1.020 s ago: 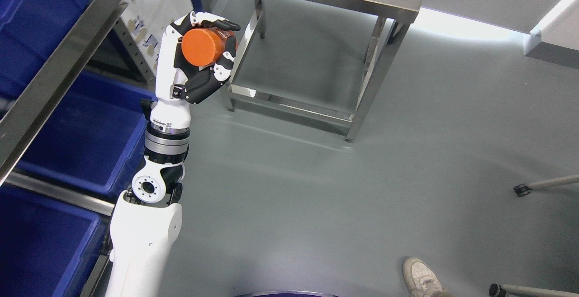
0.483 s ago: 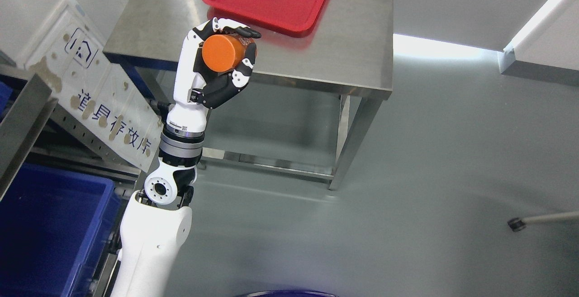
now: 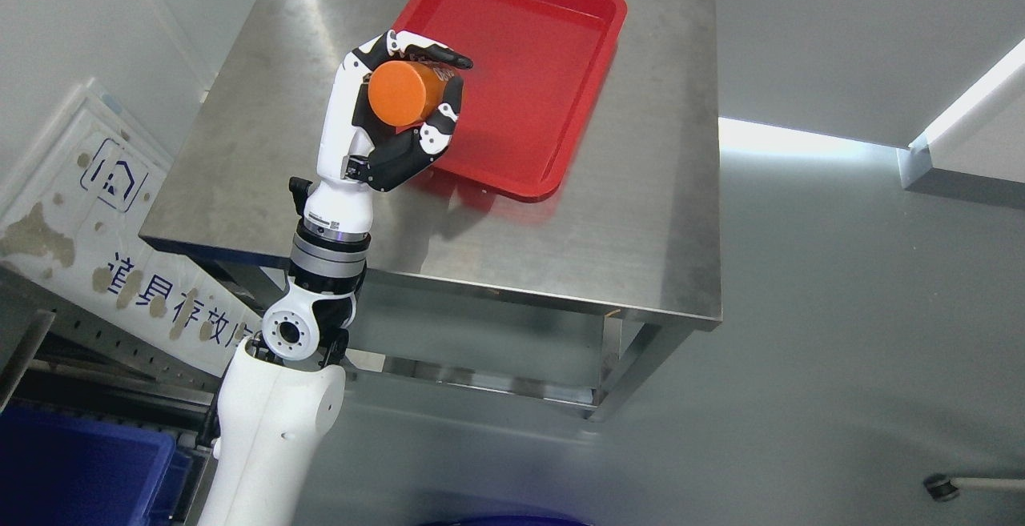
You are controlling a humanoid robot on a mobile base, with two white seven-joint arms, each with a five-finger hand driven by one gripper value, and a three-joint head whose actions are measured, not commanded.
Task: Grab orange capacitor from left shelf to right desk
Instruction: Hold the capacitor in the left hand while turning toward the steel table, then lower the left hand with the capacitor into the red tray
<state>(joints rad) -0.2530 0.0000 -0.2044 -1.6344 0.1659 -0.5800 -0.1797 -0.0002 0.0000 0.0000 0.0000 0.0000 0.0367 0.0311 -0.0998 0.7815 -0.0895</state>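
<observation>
My left hand (image 3: 412,94) is shut on the orange capacitor (image 3: 400,94), a short orange cylinder with its round end facing the camera. The hand is raised over the steel desk (image 3: 240,158), at the left rim of the red tray (image 3: 528,70) that lies on the desk. The white left arm (image 3: 272,422) rises from the bottom left. The right arm is out of view.
A white sign panel with blue print (image 3: 88,230) leans at the left beside the shelf frame. A blue bin (image 3: 72,470) shows at the bottom left corner. Grey floor lies to the right, with a caster wheel (image 3: 941,487) at the lower right.
The camera has swung up and right: the desk and red tray have come fully into view and the shelf bins have slid out. The left hand still holds the capacitor, now over the desk.
</observation>
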